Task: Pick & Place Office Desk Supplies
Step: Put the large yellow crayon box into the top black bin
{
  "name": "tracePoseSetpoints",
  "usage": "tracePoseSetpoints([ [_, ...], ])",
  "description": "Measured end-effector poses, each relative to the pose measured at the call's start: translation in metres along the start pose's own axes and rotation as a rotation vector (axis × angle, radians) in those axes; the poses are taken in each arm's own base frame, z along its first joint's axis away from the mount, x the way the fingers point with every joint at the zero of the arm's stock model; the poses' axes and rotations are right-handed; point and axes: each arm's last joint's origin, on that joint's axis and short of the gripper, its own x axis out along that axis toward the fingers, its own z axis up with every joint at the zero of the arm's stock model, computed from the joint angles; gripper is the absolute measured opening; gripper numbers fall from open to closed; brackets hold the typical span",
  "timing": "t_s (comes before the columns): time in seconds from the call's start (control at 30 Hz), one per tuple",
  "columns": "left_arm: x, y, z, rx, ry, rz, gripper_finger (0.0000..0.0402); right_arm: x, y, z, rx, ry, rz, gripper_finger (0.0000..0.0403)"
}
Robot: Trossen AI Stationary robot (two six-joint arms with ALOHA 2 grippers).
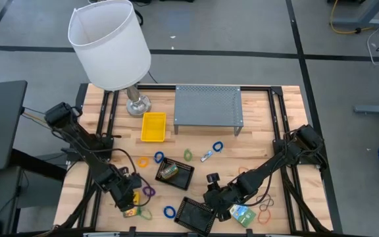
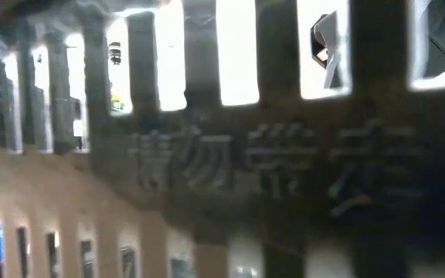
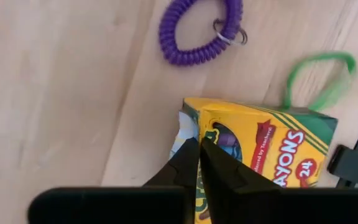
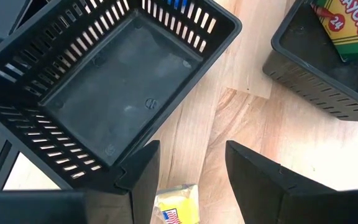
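While the left tool (image 3: 199, 163) is nearly shut, empty, just above a crayon box (image 3: 263, 158) lying flat near the table's (image 1: 255, 148) front-left corner, the right tool (image 4: 191, 165) hangs released beside an empty black basket (image 4: 123, 81).

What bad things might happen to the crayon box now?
The left gripper hovers nearly shut over just the edge of the crayon box, so the box might slip or twist out if gripped there and lifted. The green rubber band and purple coil lie close by; dragging the box could snag them.
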Motion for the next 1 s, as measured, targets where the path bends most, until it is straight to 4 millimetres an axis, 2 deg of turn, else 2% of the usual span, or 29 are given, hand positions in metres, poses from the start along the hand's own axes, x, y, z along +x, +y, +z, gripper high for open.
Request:
tracePoseSetpoints([
  [0.27,-0.0059,0.0034,0.0012,0.023,-0.052,0.030,0.0092,0.0002,0.0001,-0.0002,0.000,0.001,0.000,0.0190],
  [0.7,-0.0061,0.0060,-0.0005,0.057,-0.025,0.055,0.0115,0.0002,0.0003,-0.0003,-0.001,0.003,0.005,0.0190],
  [1.0,-0.0062,0.0006,0.0016,0.056,-0.041,-0.002,0.0214,0.0003,0.0005,-0.0004,-0.001,0.006,0.012,0.0190],
])
